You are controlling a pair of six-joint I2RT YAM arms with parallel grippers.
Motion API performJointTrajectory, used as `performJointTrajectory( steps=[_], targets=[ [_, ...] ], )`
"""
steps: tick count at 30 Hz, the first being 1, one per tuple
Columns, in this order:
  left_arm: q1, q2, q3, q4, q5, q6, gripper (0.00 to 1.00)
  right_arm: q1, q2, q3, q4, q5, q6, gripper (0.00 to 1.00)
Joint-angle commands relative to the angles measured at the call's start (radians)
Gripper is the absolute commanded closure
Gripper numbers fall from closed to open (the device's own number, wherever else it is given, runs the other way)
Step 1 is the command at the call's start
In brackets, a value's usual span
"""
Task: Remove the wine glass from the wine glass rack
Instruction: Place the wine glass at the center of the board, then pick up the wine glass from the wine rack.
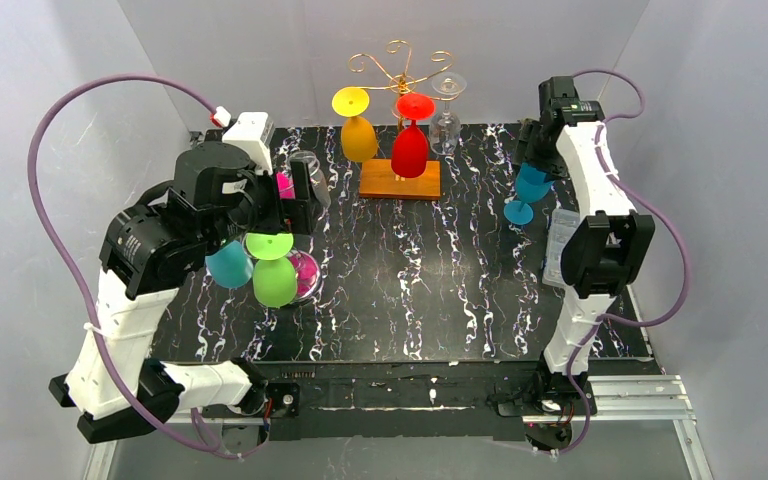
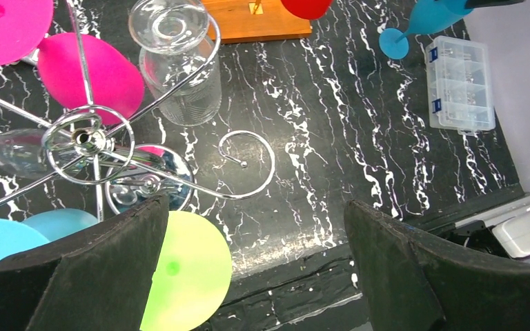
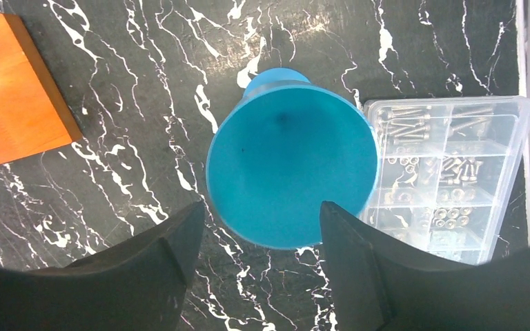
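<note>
A blue wine glass [image 3: 290,172] is seen standing upright on the black marbled table [image 3: 145,69], at the right side — stem vertical, foot down, open bowl facing up. The right gripper [image 3: 261,210] is held directly above its rim, jaws moderately parted, nothing gripped; whether it touches the rim cannot be told. The left gripper [image 2: 255,203] is spread wide and empty over a silver wire rack [image 2: 90,141] at the left. Just right of the glass a clear compartment box [image 3: 448,172] is set — small metal screws sorted in its cells.
</note>
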Motion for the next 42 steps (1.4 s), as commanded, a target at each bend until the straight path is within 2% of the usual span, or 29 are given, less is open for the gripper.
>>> performJointTrajectory(
  steps=[1, 12, 23, 31, 42],
  targets=[
    [-0.004, -0.029, -0.008, -0.034, -0.071, 0.011, 0.02, -0.004, -0.106, 0.052, -0.023, 0.002, -0.003, 0.27],
    [-0.004, -0.033, 0.004, -0.166, -0.132, 0.069, 0.02, 0.004, -0.272, 0.023, -0.028, -0.07, -0.011, 0.02],
    [-0.027, -0.044, -0.041, -0.238, -0.166, 0.137, 0.02, 0.054, -0.428, -0.034, 0.021, -0.192, 0.027, 0.02],
    [-0.077, -0.027, -0.045, -0.256, -0.226, 0.162, 0.02, 0.111, -0.447, -0.007, 0.016, -0.194, 0.04, 0.02],
    [-0.11, 0.016, -0.05, -0.29, -0.244, 0.16, 0.02, 0.123, -0.447, -0.002, 0.017, -0.194, 0.036, 0.02]
  ],
)
